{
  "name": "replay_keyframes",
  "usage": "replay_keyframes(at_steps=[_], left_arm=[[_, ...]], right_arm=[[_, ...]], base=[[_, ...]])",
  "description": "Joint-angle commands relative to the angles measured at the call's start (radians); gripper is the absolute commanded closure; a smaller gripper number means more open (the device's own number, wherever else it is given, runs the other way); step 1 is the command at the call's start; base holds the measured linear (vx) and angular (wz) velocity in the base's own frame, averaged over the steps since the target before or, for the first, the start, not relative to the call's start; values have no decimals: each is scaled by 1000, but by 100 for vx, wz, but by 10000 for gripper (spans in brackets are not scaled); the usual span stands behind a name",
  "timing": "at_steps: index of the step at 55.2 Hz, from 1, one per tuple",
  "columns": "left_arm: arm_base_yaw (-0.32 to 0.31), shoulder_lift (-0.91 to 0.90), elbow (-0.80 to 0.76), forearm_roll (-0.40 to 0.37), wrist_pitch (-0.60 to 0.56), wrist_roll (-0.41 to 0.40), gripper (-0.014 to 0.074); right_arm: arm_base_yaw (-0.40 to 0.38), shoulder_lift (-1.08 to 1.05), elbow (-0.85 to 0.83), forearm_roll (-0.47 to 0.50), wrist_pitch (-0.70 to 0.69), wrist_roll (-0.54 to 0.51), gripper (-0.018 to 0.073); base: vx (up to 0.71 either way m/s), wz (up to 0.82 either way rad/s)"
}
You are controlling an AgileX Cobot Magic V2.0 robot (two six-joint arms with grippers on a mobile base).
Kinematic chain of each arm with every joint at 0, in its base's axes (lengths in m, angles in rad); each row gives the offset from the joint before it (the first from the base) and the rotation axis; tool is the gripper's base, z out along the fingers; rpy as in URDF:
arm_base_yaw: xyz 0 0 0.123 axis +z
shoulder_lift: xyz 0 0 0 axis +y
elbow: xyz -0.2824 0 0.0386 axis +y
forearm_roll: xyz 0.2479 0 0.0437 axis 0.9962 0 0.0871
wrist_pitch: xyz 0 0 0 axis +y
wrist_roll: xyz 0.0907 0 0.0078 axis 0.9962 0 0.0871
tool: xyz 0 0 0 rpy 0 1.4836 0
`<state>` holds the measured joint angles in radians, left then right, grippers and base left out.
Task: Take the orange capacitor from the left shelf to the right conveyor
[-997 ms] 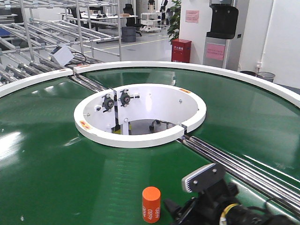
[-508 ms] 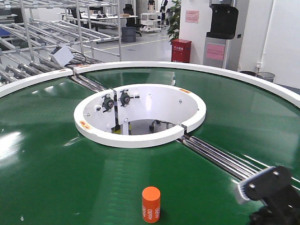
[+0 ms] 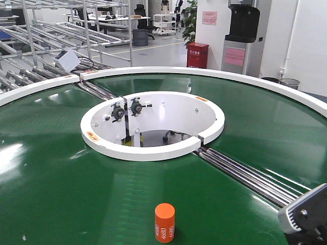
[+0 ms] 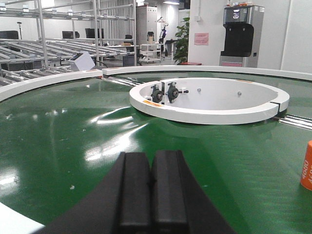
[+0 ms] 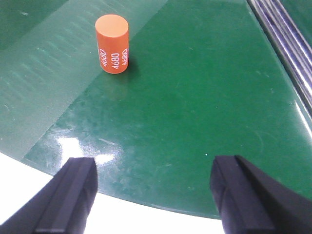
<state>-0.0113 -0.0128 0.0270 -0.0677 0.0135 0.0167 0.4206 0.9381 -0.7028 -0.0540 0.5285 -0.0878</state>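
The orange capacitor (image 3: 164,222) stands upright and alone on the right conveyor's green belt (image 3: 61,168), near its front edge. In the right wrist view the capacitor (image 5: 113,44) is well ahead and to the left of my right gripper (image 5: 155,170), which is open and empty above the white outer rim (image 5: 146,219). My left gripper (image 4: 151,158) is shut with nothing in it, low over the belt (image 4: 73,136). The capacitor (image 4: 306,165) shows at that view's right edge. The left shelf (image 3: 46,30) stands behind the conveyor at the far left.
A white inner ring (image 3: 153,150) with rollers and brackets sits at the conveyor's centre. Metal seam strips (image 3: 245,176) cross the belt to the right. A small grey box (image 3: 67,60) rests by the far rim. My right arm's housing (image 3: 306,214) is at the bottom right.
My right arm has drawn back to the right and up, away from the capacitor. The capacitor stays standing in the same spot on the belt.
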Motion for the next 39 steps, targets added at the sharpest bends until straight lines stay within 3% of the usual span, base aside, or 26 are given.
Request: replay_keyframes(at_steps=[1, 29, 39], left_arm=[[-5, -11, 32, -7, -82, -6, 602], [-5, -11, 32, -7, -82, -6, 602], [-5, -11, 32, -7, -82, -6, 602]], right_arm=[[-5, -14, -27, -8, -78, -26, 69], [-5, -14, -27, -6, -77, -36, 564], [-5, -14, -27, -5, -73, -36, 572]], base=[[0, 0], [0, 0], [0, 0]])
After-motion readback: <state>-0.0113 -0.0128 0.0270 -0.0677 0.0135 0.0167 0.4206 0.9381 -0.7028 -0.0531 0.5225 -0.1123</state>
